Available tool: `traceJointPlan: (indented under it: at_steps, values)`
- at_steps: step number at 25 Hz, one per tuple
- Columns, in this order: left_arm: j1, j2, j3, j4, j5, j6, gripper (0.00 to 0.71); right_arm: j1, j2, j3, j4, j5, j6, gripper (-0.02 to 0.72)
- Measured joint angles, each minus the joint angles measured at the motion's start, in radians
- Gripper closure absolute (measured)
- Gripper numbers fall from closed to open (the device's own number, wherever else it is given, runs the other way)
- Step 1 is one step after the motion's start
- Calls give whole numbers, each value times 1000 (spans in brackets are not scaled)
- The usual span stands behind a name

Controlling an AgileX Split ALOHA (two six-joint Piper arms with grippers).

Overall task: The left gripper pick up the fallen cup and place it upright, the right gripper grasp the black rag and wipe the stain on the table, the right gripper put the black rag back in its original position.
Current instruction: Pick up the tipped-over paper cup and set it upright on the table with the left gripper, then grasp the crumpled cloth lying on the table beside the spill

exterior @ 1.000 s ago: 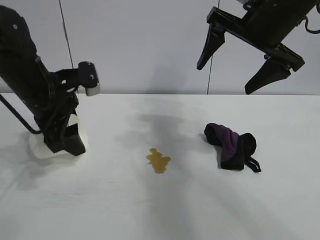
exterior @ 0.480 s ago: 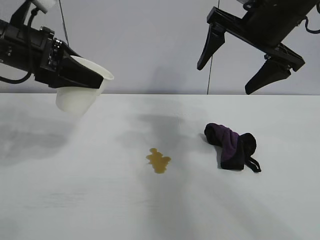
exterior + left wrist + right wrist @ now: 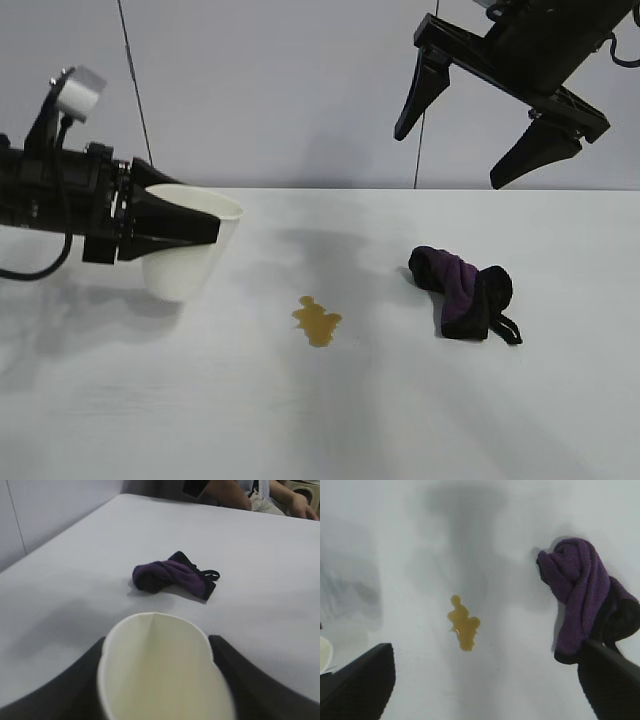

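The left tool (image 3: 205, 232), a black claw with two pointed tapering fingers and a small light-grey block at its wrist, reaches in level from the left side and is clenched on the plain white paper cup (image 3: 188, 243) with the rolled rim. One finger (image 3: 175, 230) lies across the cup's upper wall just under the rim. In the left wrist view the dark fingers (image 3: 65, 685) flank the cup (image 3: 162, 672) on both sides, pressed to its wall. The cup is nearly upright, mouth up and leaning slightly, its base low over the wide matte white worktop (image 3: 320, 420); whether the base touches the surface I cannot tell.

The right tool (image 3: 500, 125), a black claw with a wide crossbar on a thick cabled arm, hangs high above the right half of the worktop, its two pointed fingers (image 3: 415, 95) spread wide and holding nothing.

Below it, the small black rag with dark purple folds and a thin black loop (image 3: 462, 293) lies bunched on the worktop. The small amber-brown stain (image 3: 317, 321) with an uneven outline sits between cup and rag, apart from both.
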Motion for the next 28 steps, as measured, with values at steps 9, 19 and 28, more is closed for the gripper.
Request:
traceJointPlan:
  at_steps: [9, 19, 28]
  values:
    - [0, 63, 0, -8, 1, 76, 254, 0, 0, 0, -1, 2, 0, 21]
    - [0, 26, 0, -8, -2, -17, 21, 0, 0, 0, -9, 2, 0, 21]
    - [-80, -337, -32, 270, -497, -868, 18, 0, 0, 0, -16, 3, 0, 21]
